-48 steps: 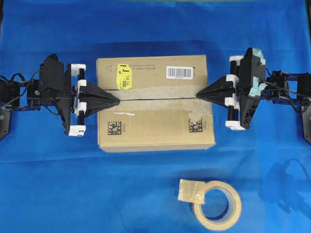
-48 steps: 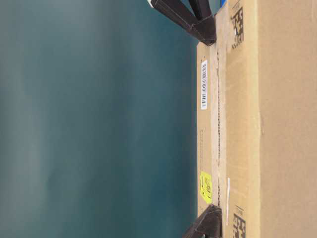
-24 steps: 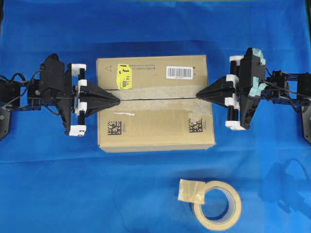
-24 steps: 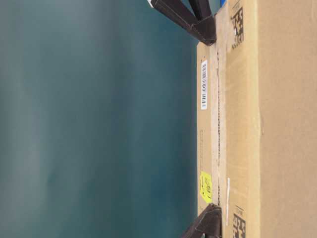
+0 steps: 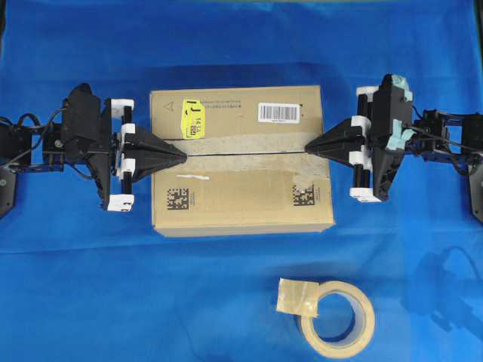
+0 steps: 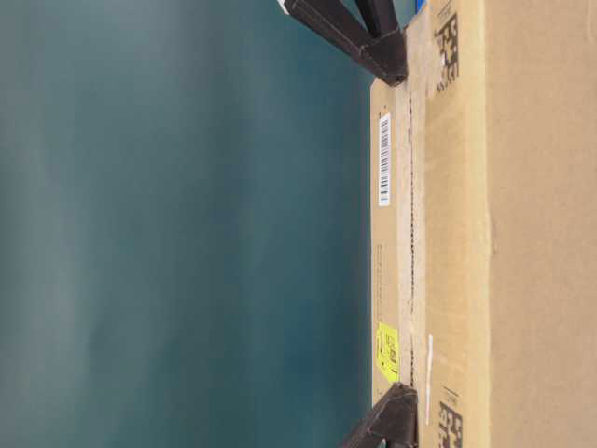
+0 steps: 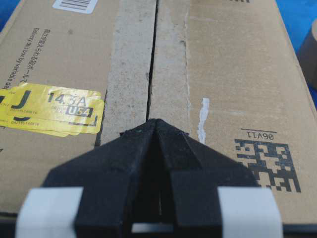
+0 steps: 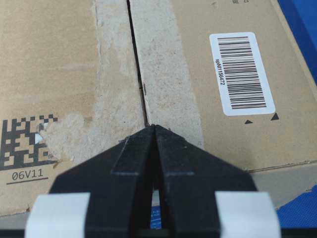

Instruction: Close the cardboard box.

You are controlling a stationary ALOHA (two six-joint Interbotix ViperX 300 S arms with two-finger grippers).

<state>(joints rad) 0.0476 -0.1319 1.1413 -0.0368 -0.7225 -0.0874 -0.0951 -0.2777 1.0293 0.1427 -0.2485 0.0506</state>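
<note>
Brown cardboard box (image 5: 241, 158) sits on blue-covered bench (image 5: 151, 286), flaps down, centre seam (image 7: 152, 64) between both sets of fingers. Left fingers (image 5: 181, 156) pressed together, tip at seam's left end. Right fingers (image 5: 308, 148) likewise closed, empty, at seam's opposite end.

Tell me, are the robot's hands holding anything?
No, both grippers, left and right, have shut jaws, with tips over the box seam.

Tape roll (image 5: 337, 319) sits well apart from cardboard box (image 5: 241, 192); cloth (image 5: 151, 302) between.
</note>
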